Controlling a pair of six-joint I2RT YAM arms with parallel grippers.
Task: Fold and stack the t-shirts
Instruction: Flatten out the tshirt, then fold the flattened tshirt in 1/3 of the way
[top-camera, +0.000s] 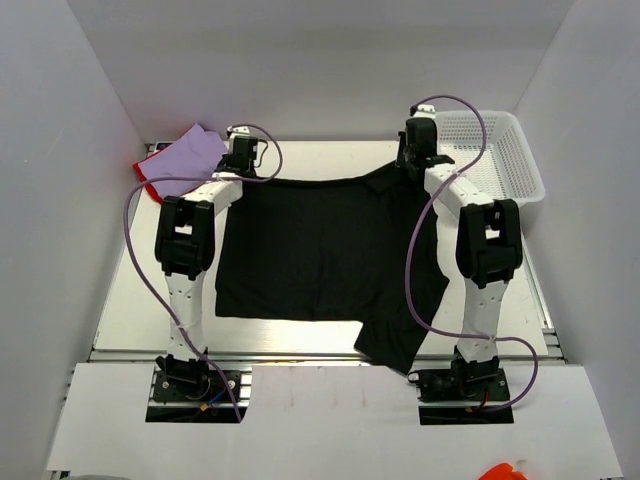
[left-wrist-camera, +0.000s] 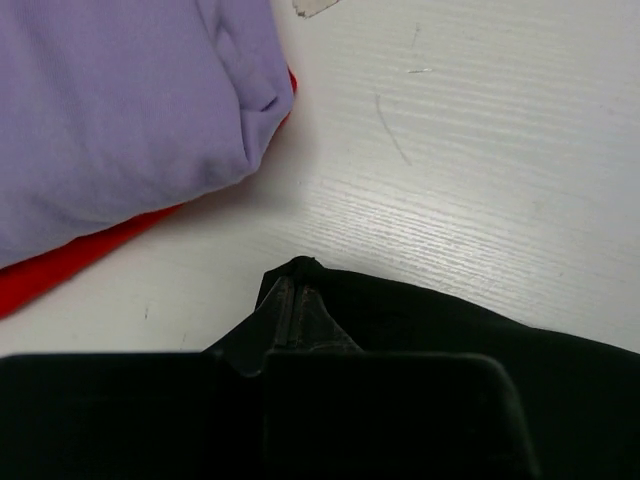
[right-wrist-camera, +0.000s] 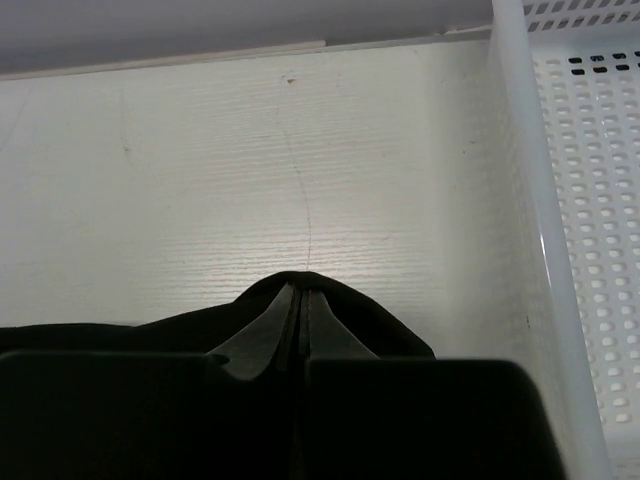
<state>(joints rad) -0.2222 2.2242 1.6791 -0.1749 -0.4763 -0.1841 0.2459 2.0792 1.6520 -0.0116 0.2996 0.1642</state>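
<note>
The black t-shirt (top-camera: 320, 250) lies spread over the middle of the table, one part hanging over the near edge at the right. My left gripper (top-camera: 240, 160) is shut on its far left corner; the left wrist view shows the fingertips (left-wrist-camera: 295, 300) pinched on black cloth (left-wrist-camera: 450, 330). My right gripper (top-camera: 415, 150) is shut on the far right corner, and the right wrist view shows its fingertips (right-wrist-camera: 302, 305) closed on a black fold (right-wrist-camera: 380, 325). The lavender t-shirt (top-camera: 185, 160) lies folded on the red t-shirt (top-camera: 150, 185) at the far left; both show in the left wrist view, lavender (left-wrist-camera: 110, 110) over red (left-wrist-camera: 60, 265).
A white plastic mesh basket (top-camera: 500, 150) stands at the far right, close beside my right gripper; its wall (right-wrist-camera: 560, 230) shows in the right wrist view. White walls enclose the table on three sides. An orange object (top-camera: 503, 471) shows at the bottom edge.
</note>
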